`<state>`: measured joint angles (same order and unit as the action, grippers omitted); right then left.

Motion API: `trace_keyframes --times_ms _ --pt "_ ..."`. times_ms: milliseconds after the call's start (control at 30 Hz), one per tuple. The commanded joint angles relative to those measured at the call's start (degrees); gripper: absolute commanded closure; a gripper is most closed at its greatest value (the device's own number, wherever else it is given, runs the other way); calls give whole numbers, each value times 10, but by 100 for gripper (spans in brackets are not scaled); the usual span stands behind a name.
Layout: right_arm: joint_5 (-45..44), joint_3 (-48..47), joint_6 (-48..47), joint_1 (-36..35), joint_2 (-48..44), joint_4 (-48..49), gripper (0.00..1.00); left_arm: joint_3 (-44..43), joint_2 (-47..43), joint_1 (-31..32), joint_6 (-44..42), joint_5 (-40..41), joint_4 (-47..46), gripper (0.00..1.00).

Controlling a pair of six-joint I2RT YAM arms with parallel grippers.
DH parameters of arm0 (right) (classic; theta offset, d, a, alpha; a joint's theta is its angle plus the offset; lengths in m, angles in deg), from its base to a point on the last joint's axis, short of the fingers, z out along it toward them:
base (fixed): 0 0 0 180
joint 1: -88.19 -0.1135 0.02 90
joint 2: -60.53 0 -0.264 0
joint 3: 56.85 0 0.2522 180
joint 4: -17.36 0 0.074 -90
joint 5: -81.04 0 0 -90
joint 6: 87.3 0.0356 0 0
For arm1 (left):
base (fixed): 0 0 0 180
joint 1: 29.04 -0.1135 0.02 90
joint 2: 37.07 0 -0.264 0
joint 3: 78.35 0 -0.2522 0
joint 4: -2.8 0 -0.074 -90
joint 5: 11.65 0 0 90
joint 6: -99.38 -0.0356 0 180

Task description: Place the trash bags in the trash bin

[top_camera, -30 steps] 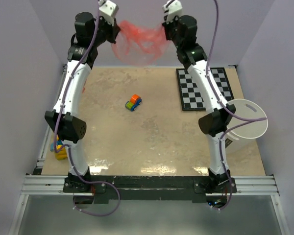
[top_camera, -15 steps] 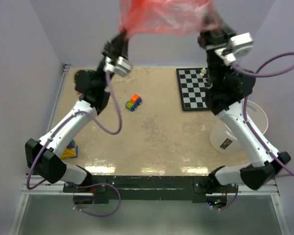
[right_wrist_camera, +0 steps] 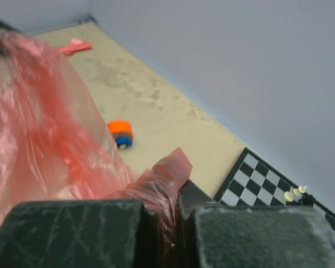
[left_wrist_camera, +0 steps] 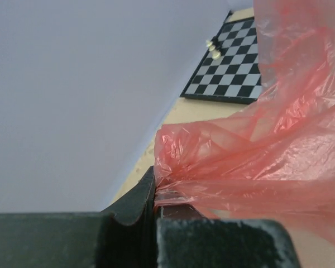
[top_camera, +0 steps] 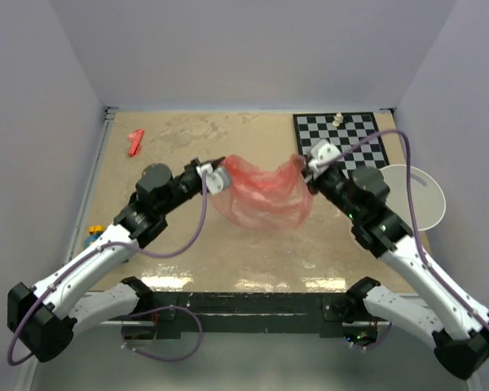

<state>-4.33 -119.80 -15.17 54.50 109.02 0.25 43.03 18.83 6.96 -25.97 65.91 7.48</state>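
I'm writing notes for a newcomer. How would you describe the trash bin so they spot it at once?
Find the black-and-white checkerboard in the far right corner of the table. Just nearer than it, at the right edge, stands the trash bin, a round white open-topped bucket. It is the only container, plain white beside the chequered board and the red trash bag.

- We saw the trash bag (top_camera: 265, 195) stretched between the left hand (top_camera: 214, 176) and the right hand (top_camera: 314, 163), and it barred mid-desk like a curtain.
- The right arm crossed the near-left side of the trash bin (top_camera: 424, 199), which stood mouth up at the right edge of the desk (top_camera: 187, 138).
- A toy car (right_wrist_camera: 121, 134) sat near the bag, which covered it from above.
- The checkerboard (top_camera: 342, 142) with its chess pieces (top_camera: 339, 120) lay beyond the bin.
- Bare desk separated a red piece (top_camera: 134, 142), far left, from the bag.
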Motion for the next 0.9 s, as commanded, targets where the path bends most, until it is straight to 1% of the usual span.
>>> trace_keyframes --times_ms 0,100,167,233,300,333,400,467,500,533,567,600,633,667,700,767,833,867 --pt "-100 -89 61 7 181 22 100 -100 103 -46 113 71 122 100" --pt "-110 -163 82 49 293 77 100 -172 182 -105 158 74 135 100" --pt "-110 -254 100 92 385 88 100 -254 252 -138 166 79 160 100" --pt "-118 -399 111 127 487 66 100 -390 340 -164 165 85 206 100" --pt "-105 -586 109 146 574 38 100 -545 424 -189 177 81 239 100" --pt "-99 -671 100 148 616 21 100 -650 456 -197 183 81 245 100" --pt "-82 -874 89 148 684 -15 100 -791 502 -200 186 72 239 100" --pt "-79 -1082 90 147 732 -15 100 -888 524 -200 186 38 202 100" --pt "-78 -1105 93 144 730 9 100 -903 519 -199 184 19 159 100" --pt "-80 -1089 100 139 703 60 100 -894 505 -197 197 16 101 100" --pt "-78 -1031 106 137 653 121 100 -861 480 -192 197 18 12 100" --pt "-80 -936 104 130 602 209 100 -837 461 -175 169 32 -53 100" --pt "-82 -846 94 123 547 301 100 -804 441 -149 112 50 -125 100" --pt "-79 -787 82 115 511 365 100 -771 426 -120 61 65 -204 100" --pt "-74 -739 66 103 484 418 100 -740 418 -96 15 73 -302 100" --pt "-66 -682 53 89 458 457 100 -690 421 -64 -45 76 -431 100" --pt "-48 -620 50 84 439 465 100 -638 430 -37 -71 94 -481 100" --pt "-33 -564 30 81 425 476 100 -605 424 -19 -88 98 -486 100"
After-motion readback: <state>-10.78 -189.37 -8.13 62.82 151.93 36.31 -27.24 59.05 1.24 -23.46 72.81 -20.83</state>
